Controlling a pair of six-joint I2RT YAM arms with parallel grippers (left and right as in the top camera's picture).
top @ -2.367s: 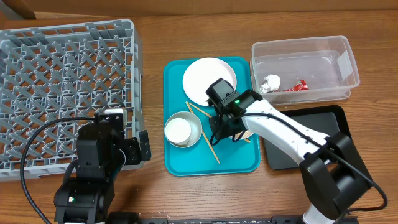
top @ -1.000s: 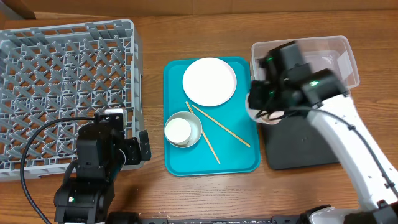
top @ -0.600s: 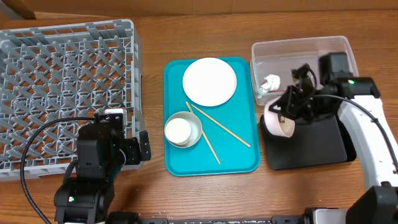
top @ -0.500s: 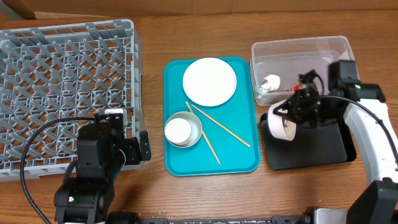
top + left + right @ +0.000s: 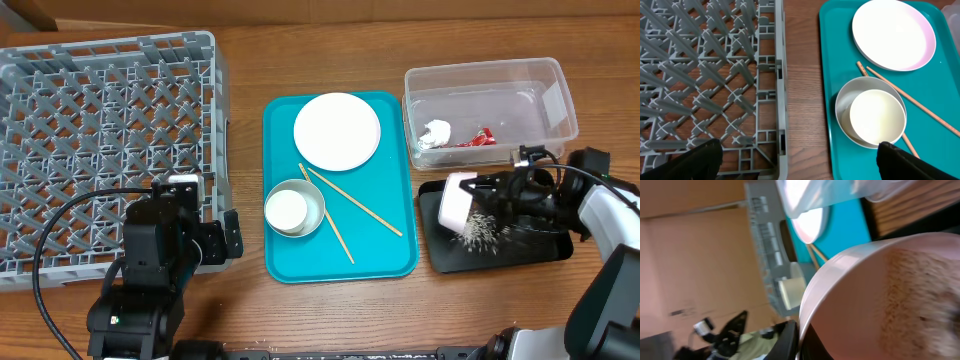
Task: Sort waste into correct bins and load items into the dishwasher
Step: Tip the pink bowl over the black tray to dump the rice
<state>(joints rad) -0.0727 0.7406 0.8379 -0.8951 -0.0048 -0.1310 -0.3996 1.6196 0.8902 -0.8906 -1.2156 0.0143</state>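
My right gripper (image 5: pixel 497 190) is shut on the rim of the pale pinkish bowl (image 5: pixel 456 198), tipped on its side over the black tray (image 5: pixel 500 252). Loose white rice (image 5: pixel 480 228) spills from it onto the tray. In the right wrist view the bowl (image 5: pixel 880 300) fills the lower right of the frame, my finger (image 5: pixel 802 340) on its rim. The clear tub (image 5: pixel 545 95) holds the white napkin (image 5: pixel 434 133) and the red-and-white wrapper (image 5: pixel 478 138). The white plate (image 5: pixel 337 131), the grey bowl (image 5: pixel 312 200) holding the white cup (image 5: pixel 285 210), and the chopsticks (image 5: pixel 352 207) lie on the teal tray. My left gripper (image 5: pixel 800 160) is open and empty.
The grey dish rack (image 5: pixel 105 130) fills the left of the table, with the left arm (image 5: pixel 160 260) at its front right corner. The teal tray (image 5: pixel 385 255) sits between the rack and the bins. The left wrist view shows the plate (image 5: pixel 892 34), cup (image 5: pixel 876 116) and rack edge (image 5: pixel 779 90).
My right gripper lifted the pinkish bowl off the teal tray, carried it right over the black tray and tipped it; rice now falls out. The left arm has not moved.
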